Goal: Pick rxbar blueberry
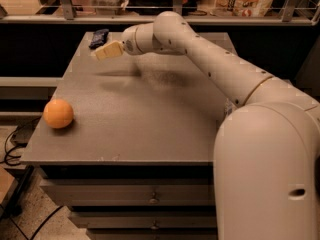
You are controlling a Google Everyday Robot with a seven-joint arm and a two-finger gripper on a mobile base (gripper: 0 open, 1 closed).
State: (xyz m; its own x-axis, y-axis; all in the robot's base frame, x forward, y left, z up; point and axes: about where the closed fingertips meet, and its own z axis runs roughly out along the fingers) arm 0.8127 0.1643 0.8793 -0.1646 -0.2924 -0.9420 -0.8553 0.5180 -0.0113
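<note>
Covering grey drawers [150, 198], the matte, slightly grainy worktop [150, 119] stands before a metal rail [210, 19]. The cream gripper [103, 52] hangs over its far part; how wide it stands I cannot tell. Just beyond it lies the flat dark rxbar blueberry [98, 37]. The round orange ball [58, 113] sits well apart.

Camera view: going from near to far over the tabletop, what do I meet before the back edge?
orange ball, near the front left edge of the table → hand, above the far left part → rxbar blueberry, at the far left corner.
</note>
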